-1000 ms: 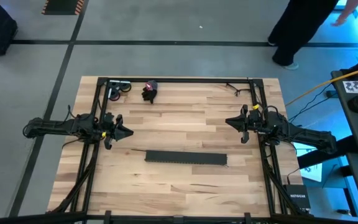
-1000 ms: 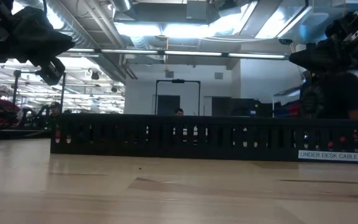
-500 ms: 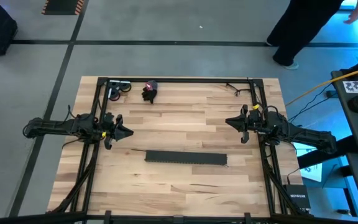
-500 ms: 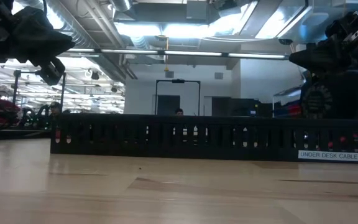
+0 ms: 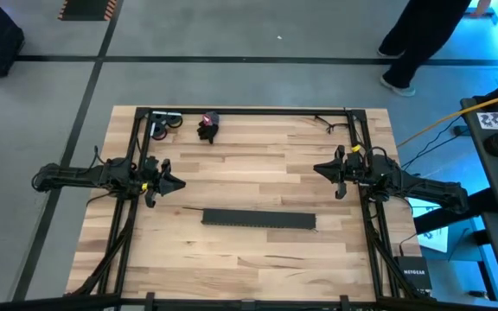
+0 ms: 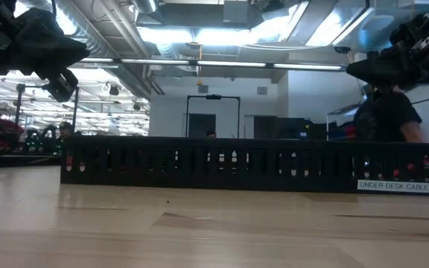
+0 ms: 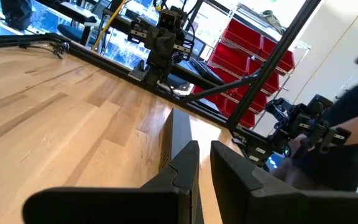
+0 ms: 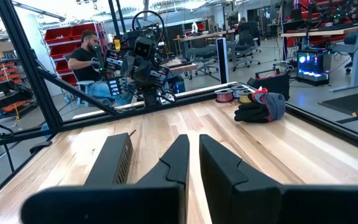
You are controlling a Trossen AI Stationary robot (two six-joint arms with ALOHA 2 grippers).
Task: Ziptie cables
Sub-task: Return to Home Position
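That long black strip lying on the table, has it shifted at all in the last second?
No. The black duct lies just as far from the near edge of the table as before, and at the same angle.

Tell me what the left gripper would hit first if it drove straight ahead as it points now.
Probably the right gripper, which faces it across the pale wooden table. The left gripper hangs raised, so it should clear the long black slotted cable duct; exact alignment is unclear.
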